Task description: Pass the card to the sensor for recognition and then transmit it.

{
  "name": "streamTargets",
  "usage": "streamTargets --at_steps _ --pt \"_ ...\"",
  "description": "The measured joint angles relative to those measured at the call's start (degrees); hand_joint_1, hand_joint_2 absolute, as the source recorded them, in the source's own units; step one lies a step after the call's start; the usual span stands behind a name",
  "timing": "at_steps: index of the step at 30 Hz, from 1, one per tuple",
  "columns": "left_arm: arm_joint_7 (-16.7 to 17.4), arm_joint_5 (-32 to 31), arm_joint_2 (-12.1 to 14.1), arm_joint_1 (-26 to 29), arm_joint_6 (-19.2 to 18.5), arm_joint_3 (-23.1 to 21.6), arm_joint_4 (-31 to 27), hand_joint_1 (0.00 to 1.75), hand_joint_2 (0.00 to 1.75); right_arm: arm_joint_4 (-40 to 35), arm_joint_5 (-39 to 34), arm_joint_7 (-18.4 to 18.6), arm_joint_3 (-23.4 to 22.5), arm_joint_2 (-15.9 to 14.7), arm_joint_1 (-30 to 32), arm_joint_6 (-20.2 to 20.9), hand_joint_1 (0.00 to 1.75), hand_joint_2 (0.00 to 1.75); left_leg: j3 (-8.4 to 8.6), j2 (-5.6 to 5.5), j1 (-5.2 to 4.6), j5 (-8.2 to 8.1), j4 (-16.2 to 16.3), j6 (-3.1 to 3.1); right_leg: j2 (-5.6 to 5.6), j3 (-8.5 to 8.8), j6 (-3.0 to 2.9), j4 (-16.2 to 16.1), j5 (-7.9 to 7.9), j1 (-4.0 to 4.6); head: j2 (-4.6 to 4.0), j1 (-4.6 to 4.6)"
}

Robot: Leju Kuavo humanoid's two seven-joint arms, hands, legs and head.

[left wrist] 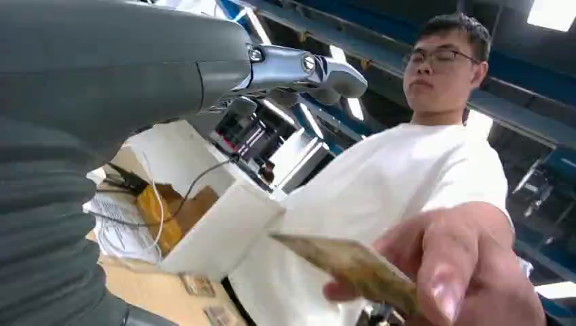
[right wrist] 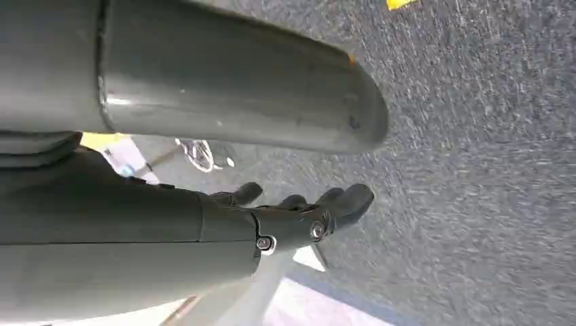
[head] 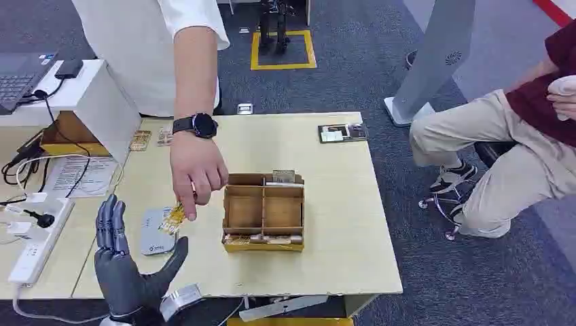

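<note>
The card [head: 172, 219], yellowish and patterned, is pinched in the fingers of a person's hand [head: 196, 172] that reaches down over the table [head: 339, 224]. It hangs well above the grey card sensor [head: 155, 234], a flat pad lying on the tabletop. The left hand [head: 126, 261] stands upright just short of the card, on the robot's side of it, palm turned toward it, fingers straight and close together, thumb angled out; it holds nothing. In the left wrist view the card [left wrist: 350, 263] juts toward the camera from the person's fingertips. Beyond the card, to the right of the left hand, sits a compartmented cardboard box [head: 263, 211]. The right hand [right wrist: 299, 217] hangs over grey carpet, its fingers slightly curled and empty.
</note>
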Motion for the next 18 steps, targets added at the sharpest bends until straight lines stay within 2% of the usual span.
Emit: streamTargets --at_steps 5,18 --pt "1.53 -2.08 0.26 -3.91 0.00 3.81 0.83 0.00 1.75 0.07 1.16 0.11 1.31 -0.33 -0.07 0.24 0.00 0.00 0.01 0.00 0.00 0.01 0.00 0.00 0.00 0.02 -0.01 0.00 0.02 0.00 0.00 0.02" --pt "2.01 -2.69 0.77 -11.28 -0.02 10.89 3.61 0.00 1.75 0.39 2.17 0.28 3.22 -0.83 -0.13 0.83 0.00 0.00 0.01 0.03 0.00 0.01 0.01 0.00 0.04 -0.01 -0.02 0.00 0.02 0.00 0.00 0.02"
